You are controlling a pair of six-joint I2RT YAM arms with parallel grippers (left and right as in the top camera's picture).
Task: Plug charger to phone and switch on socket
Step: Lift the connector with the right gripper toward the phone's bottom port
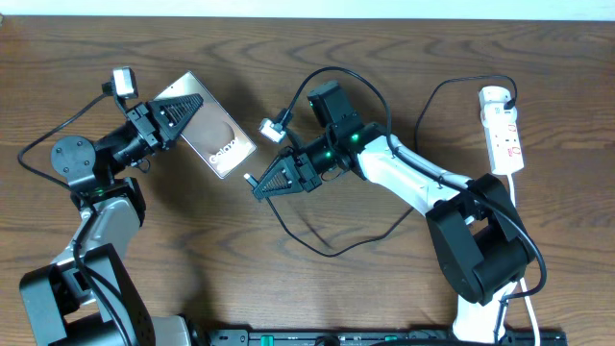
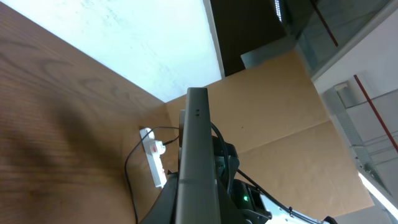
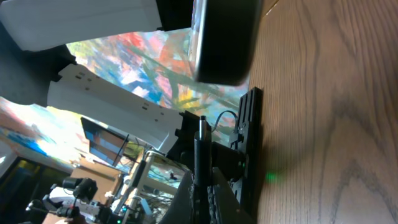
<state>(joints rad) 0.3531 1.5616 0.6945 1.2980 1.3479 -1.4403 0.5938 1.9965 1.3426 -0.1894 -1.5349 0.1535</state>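
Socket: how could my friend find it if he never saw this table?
Look at the brown table from above and go to its far right side, beyond the right arm. The socket lies there: the only long white strip, with small red marks, unlike the silver phone on the left.

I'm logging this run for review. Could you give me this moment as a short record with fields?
left gripper: shut on the phone, gripping one end
right gripper: shut on the charger, plug tip pointing at the phone
plug: near the phone's edge, not yet inserted
socket: far right of the table, neither gripper near it
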